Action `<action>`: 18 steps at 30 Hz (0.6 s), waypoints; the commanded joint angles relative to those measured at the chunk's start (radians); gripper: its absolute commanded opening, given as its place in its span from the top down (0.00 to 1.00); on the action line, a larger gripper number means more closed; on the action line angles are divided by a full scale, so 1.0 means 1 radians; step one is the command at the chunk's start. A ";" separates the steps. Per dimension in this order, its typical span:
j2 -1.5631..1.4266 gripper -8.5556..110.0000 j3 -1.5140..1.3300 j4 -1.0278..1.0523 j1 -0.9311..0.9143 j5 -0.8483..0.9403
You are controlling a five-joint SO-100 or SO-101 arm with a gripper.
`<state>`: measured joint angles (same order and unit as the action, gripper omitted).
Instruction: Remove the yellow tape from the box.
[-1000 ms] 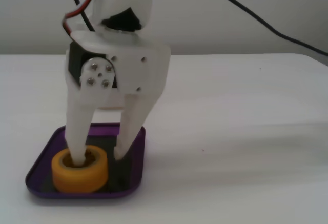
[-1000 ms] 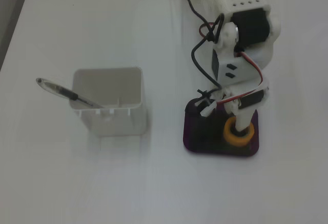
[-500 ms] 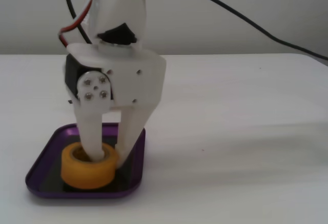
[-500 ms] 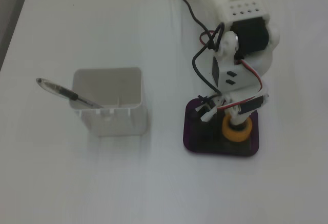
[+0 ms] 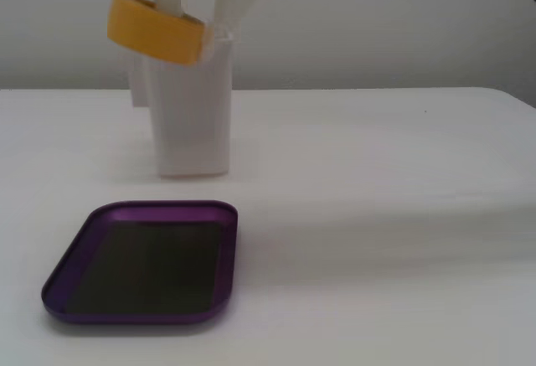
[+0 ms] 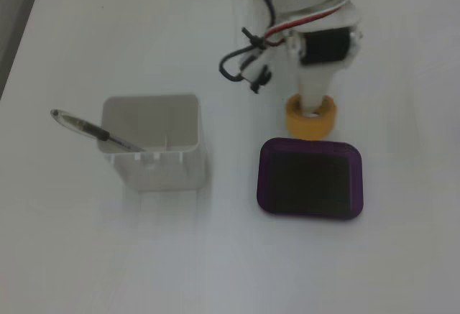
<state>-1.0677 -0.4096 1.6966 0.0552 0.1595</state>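
White two-finger gripper [image 5: 194,10] pinches the thick yellow tape roll [image 5: 156,29] above the shallow purple metallic tray [image 5: 144,264]; only the top-down fixed view shows a pen [image 6: 93,131] (in the tall white container [image 6: 154,145]).

white table [image 5: 377,215] carries purple box [image 5: 142,261] (empty) and white container [image 6: 154,145].

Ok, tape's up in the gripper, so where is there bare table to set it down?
The gripper holds the yellow-orange tape roll above the table. In a fixed view, bare white tabletop spreads right of the empty shallow purple metallic tray. In the other, bare table lies below the tray. It is crowded between the tray and the tall white square container holding a pen.
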 commanded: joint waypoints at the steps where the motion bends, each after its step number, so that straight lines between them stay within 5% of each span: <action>1: -0.189 0.93 -0.218 0.005 -0.015 -0.043; 18: -0.451 0.93 -1.180 -0.492 -0.021 -0.040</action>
<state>-1.4389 -1.5370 1.2809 0.0430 0.1104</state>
